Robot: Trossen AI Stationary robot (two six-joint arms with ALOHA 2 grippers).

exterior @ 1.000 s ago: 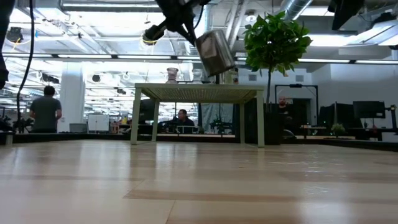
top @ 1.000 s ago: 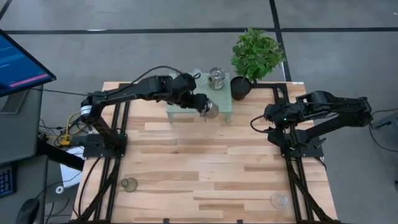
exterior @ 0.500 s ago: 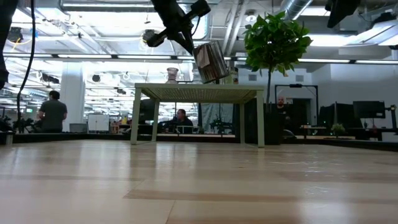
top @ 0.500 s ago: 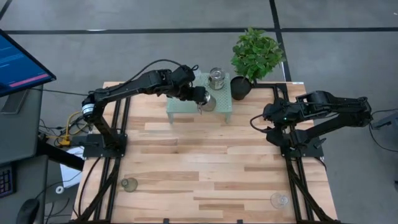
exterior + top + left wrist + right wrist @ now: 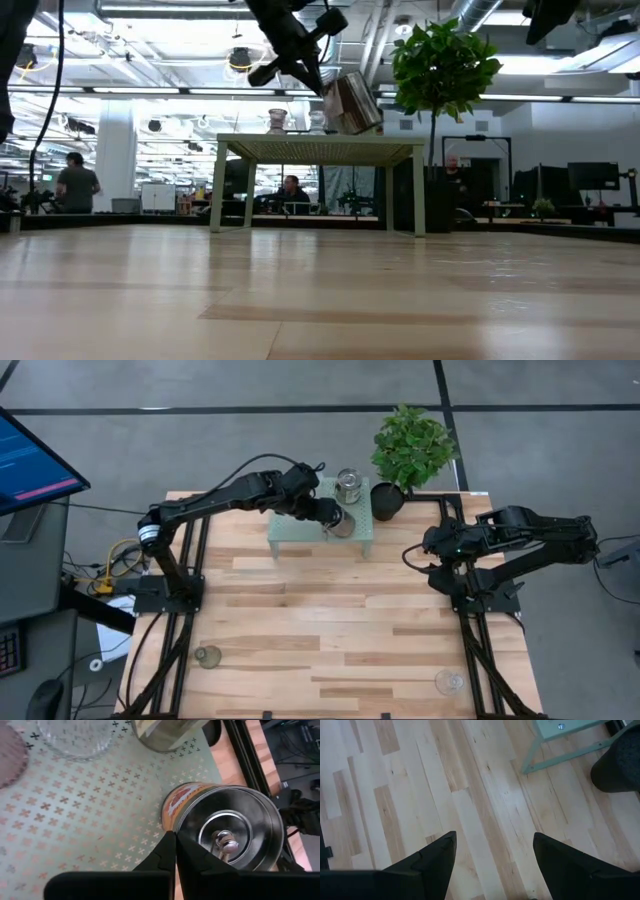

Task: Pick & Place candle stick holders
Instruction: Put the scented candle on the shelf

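Two grippers: one works, one waits.
Left gripper [image 5: 328, 517]: over the mint-green stand [image 5: 290, 532] at the far side, fingers pinched on the rim of a silvery holder [image 5: 343, 522], which hangs tilted just above the stand top.
Second silvery holder [image 5: 348, 486]: upright on the stand, farther back.
Greenish holder [image 5: 208, 656]: near left on the table.
Clear holder [image 5: 449, 682]: near right.
Right gripper [image 5: 490, 865]: fingers wide apart, holding nothing, at the right side.

text: none legible | labels: none | monitor screen [image 5: 30, 465]: lines unreadable
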